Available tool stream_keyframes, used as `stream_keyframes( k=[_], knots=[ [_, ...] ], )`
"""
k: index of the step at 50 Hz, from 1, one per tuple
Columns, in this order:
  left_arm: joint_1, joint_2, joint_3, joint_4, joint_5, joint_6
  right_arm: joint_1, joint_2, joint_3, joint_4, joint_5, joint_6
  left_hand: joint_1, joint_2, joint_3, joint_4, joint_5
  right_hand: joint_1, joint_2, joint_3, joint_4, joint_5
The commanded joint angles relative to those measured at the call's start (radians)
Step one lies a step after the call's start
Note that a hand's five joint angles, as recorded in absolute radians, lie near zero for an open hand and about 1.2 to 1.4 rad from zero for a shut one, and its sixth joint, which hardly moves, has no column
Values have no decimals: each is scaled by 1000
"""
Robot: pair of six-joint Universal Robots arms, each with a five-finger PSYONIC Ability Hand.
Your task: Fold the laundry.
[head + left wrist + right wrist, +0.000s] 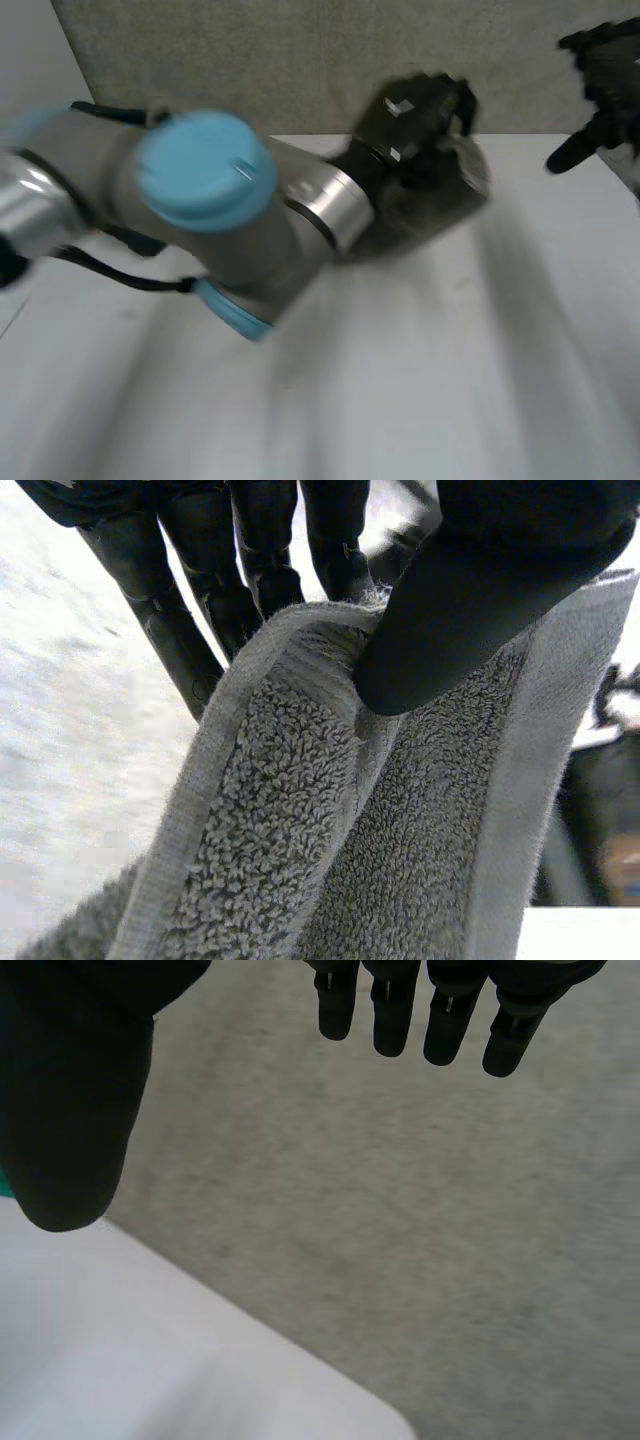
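A grey terry towel with a flat hem hangs from my left hand. The thumb presses one of its edges against the fingers behind it, so the hand is shut on the cloth. In the head view the left hand is at the far middle of the table, with the towel bunched below it. My right hand hovers at the far right, apart from the cloth. Its fingers are straight and spread from the thumb, holding nothing.
The white table stretches toward me in front of the towel. My left arm, with its light-blue cap, crosses the left half of the head view. Under the right hand lie a table corner and grey floor.
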Motion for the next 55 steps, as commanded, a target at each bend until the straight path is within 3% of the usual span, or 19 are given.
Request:
stream_keyframes(
  k=[1, 4, 7, 12, 18, 23, 27, 30, 35, 40, 55],
  knots=[
    [-86, -175, 91, -68, -6, -60, -70, -7, -11, -22, 1, -2, -636, -695, -688, -697, -678, -50, -32, -36, -36, -48],
    [-86, -168, 85, -101, -6, -46, -68, 2, -14, -20, -9, -7, -955, -1014, -1007, -1015, -996, -50, -32, -36, -36, -48],
    [-76, -131, 74, -121, -8, -17, -62, 13, -15, -16, -14, -9, -935, -994, -987, -996, -976, -50, -32, -36, -36, -48],
    [64, 63, -79, -113, -8, 84, -59, 42, -20, 20, -37, -62, -923, -982, -975, -984, -965, -50, -32, -36, -36, -48],
    [199, 229, -246, -108, -6, 248, -51, 54, -5, 176, -95, -263, -906, -964, -958, -966, -947, -50, -32, -36, -36, -48],
    [311, 231, -311, -119, -6, 390, 14, 119, 43, 326, -109, -412, -879, -938, -931, -940, -921, -50, -32, -36, -36, -48],
    [418, 118, -302, -142, -5, 527, 36, 172, 104, 307, -114, -372, -841, -900, -893, -902, -883, -50, -32, -36, -36, -48],
    [452, 35, -257, -151, 0, 595, 35, 215, 158, 210, -115, -281, -830, -888, -881, -890, -871, -31, -13, -17, -18, -29],
    [496, -169, -77, -185, 93, 696, 36, 268, 234, 61, -115, -170, -789, -847, -840, -849, -830, 46, 63, 60, 59, 48],
    [517, -306, 97, -196, 190, 705, 47, 311, 287, -68, -114, -131, -739, -797, -790, -799, -780, 54, 72, 68, 68, 56],
    [517, -562, 450, -210, 198, 708, 71, 393, 316, -212, -112, -131, -559, -618, -611, -620, -601, 363, 380, 377, 376, 365]
  ],
)
